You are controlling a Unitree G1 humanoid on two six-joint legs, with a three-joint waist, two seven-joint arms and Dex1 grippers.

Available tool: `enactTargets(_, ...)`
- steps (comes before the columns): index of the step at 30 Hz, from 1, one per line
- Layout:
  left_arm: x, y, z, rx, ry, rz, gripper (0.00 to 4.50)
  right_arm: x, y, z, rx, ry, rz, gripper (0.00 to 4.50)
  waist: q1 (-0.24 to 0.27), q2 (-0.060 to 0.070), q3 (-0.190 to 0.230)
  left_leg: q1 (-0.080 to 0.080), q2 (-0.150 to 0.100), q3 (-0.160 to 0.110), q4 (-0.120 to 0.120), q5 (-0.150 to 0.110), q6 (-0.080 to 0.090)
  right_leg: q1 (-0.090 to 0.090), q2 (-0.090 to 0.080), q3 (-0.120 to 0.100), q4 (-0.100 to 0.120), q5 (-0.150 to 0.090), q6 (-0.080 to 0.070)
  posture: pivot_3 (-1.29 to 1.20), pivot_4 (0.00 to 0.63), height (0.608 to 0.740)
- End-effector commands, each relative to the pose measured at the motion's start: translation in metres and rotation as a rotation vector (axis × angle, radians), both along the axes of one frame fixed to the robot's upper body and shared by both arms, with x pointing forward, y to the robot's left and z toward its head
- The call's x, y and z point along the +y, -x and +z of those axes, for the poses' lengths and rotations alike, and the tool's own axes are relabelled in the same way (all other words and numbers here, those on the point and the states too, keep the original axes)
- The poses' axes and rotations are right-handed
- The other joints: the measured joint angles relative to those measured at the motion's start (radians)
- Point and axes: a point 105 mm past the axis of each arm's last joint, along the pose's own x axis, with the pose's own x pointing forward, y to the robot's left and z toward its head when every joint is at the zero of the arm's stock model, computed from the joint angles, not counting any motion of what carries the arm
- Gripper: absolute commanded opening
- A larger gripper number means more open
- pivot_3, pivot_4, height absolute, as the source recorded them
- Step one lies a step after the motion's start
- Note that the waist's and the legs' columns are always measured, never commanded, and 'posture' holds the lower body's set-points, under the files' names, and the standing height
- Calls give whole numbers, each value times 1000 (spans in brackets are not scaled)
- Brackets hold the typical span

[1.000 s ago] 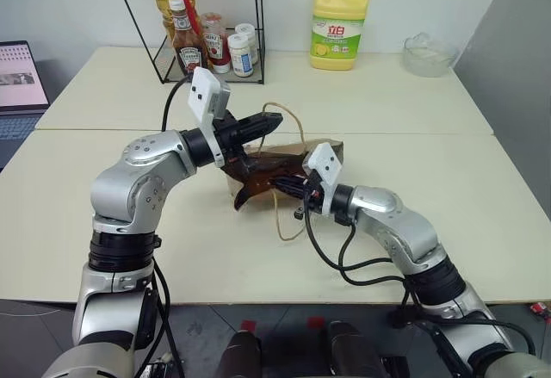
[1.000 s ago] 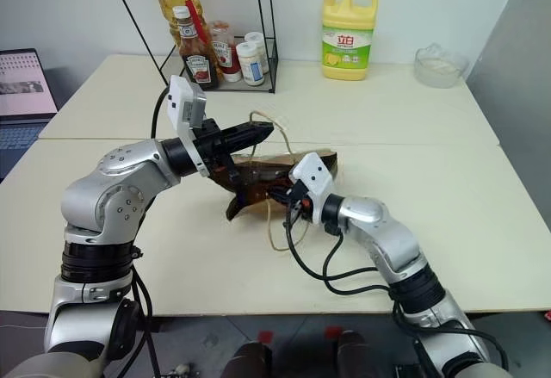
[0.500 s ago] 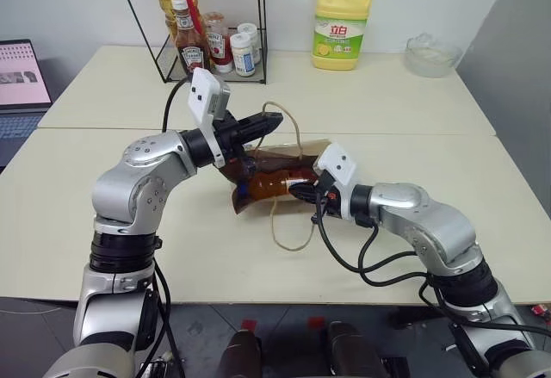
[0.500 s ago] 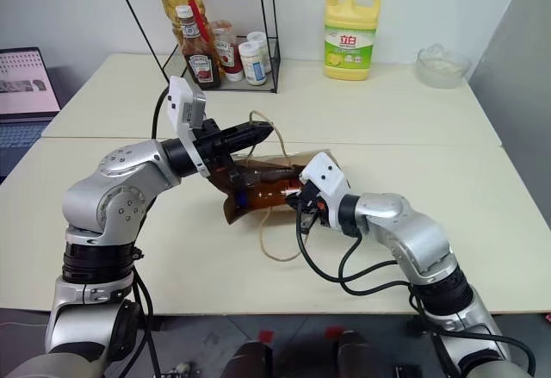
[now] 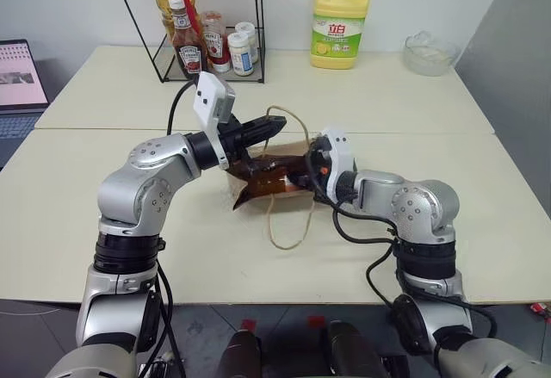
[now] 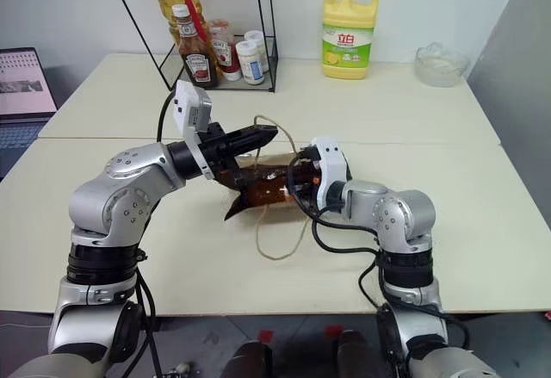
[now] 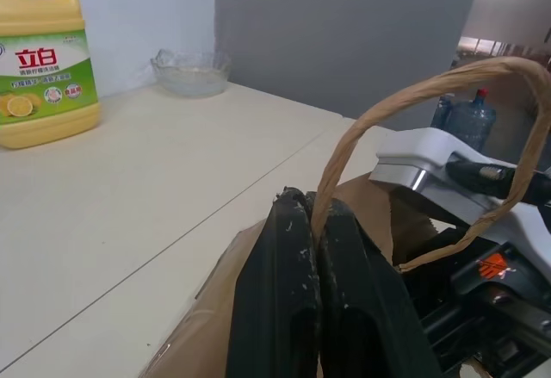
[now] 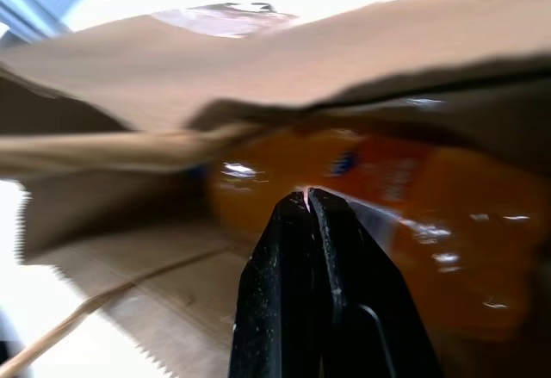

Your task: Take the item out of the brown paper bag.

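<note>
Reach-in step: your left end effector (image 7: 314,223) pinches the brown paper bag (image 5: 275,178) handle (image 7: 413,120), right end effector (image 8: 308,199) closed empty against the orange drink bottle (image 8: 413,197); next, open it to grip

head eyes: above, forward-down, share table (image 5: 103,223) | wrists: close on bag (image 8: 129,68)

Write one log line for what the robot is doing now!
left gripper: shut on bag handle | right gripper: shut, at orange bottle | bottle: inside brown paper bag
</note>
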Motion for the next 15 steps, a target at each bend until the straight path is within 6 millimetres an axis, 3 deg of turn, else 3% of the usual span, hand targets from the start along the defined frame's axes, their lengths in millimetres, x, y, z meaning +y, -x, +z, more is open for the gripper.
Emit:
enactTargets(1,-2,5,11,-55,12,-8,0,-7,-5,1,-176,164,-6,50,0,0,0,0,0,0,0,0,0,0,0,0,0,0,0,0,150,740)
enactTargets(7,-1,5,11,-54,14,-3,0,-2,5,-7,-467,422,192,50,0,0,0,0,0,0,0,0,0,0,0,0,-1,0,0,0,150,740)
enactTargets(10,0,5,11,-54,15,-1,0,0,12,-7,-534,466,272,622,0,0,0,0,0,0,1,0,0,0,0,0,-1,0,0,0,150,740)
enactTargets(15,0,4,11,-55,14,2,0,0,22,-6,-595,533,406,2291,0,0,0,0,0,0,1,0,0,0,0,0,0,0,0,0,150,740)
